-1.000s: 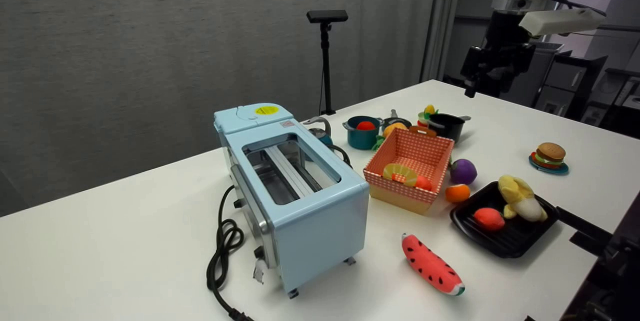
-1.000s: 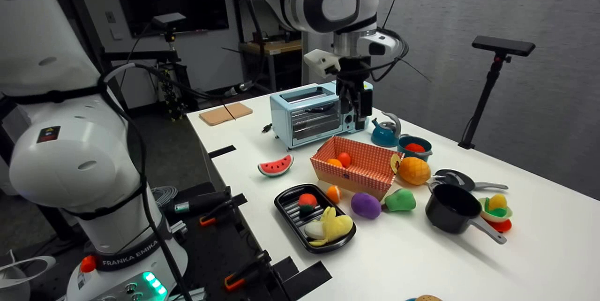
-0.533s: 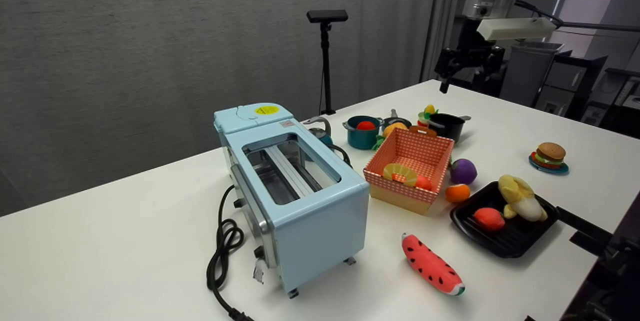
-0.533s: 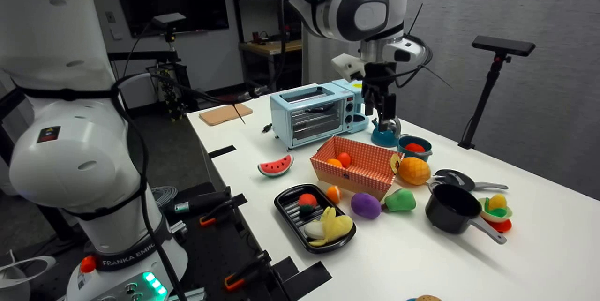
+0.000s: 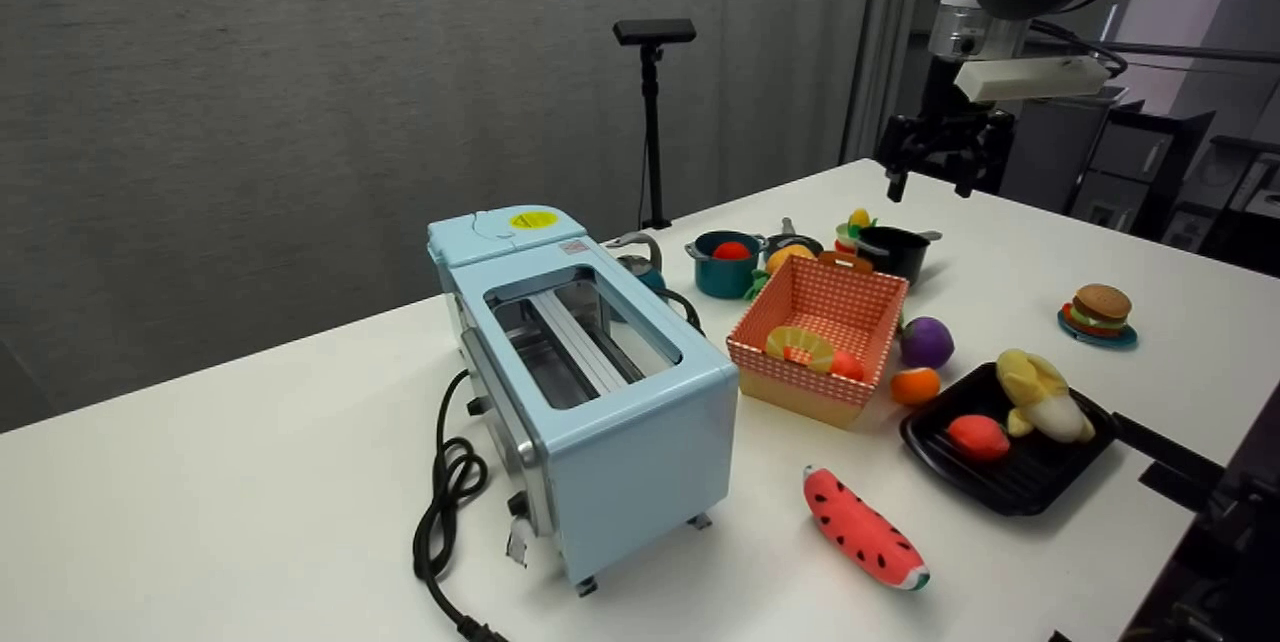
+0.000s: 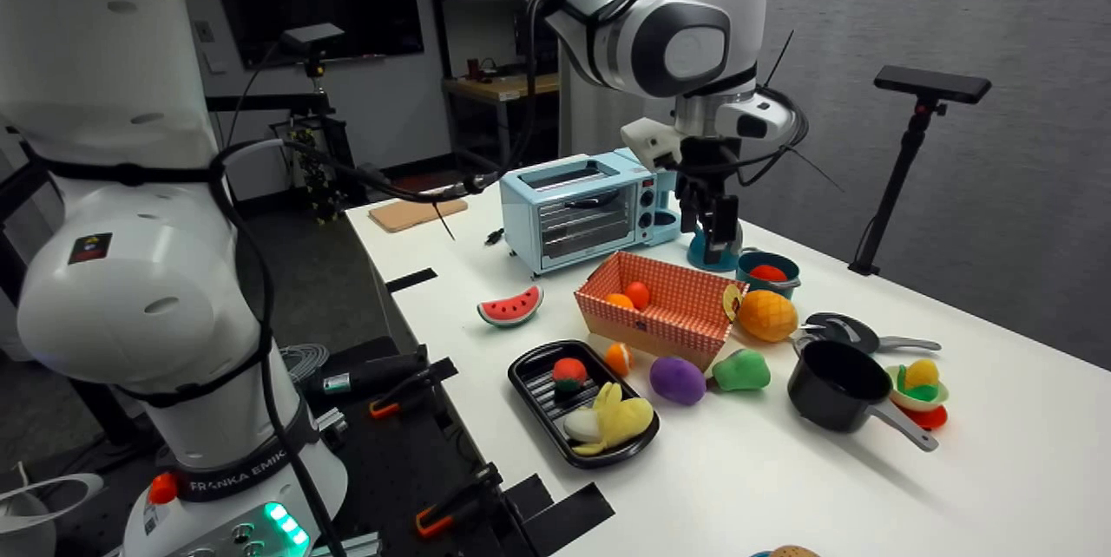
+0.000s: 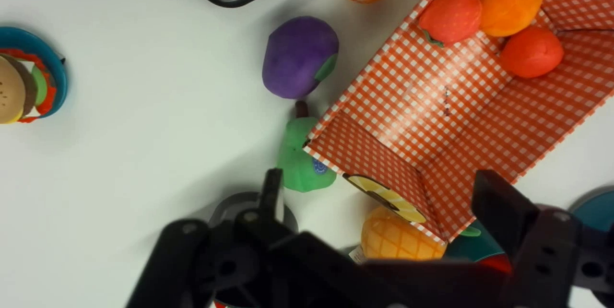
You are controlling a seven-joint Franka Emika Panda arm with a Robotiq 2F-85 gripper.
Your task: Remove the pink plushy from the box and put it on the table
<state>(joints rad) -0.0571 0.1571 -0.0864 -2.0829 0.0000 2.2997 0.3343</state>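
In an exterior view I see only the top of a pinky-red plushy (image 5: 848, 365) inside the box (image 5: 837, 310); the jaws are spread wide.

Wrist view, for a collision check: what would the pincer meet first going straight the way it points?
Likely the box, at its end nearest the pincer; depth is unclear, so perhaps the green toy beside it.

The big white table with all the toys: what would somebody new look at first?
Probably the red-checked box, standing on the table beside the big pale-blue toaster oven. The robot's black gripper might catch the eye too, hanging open in the air above the tabletop. The bright watermelon slice also pops out, lying near the toaster oven.
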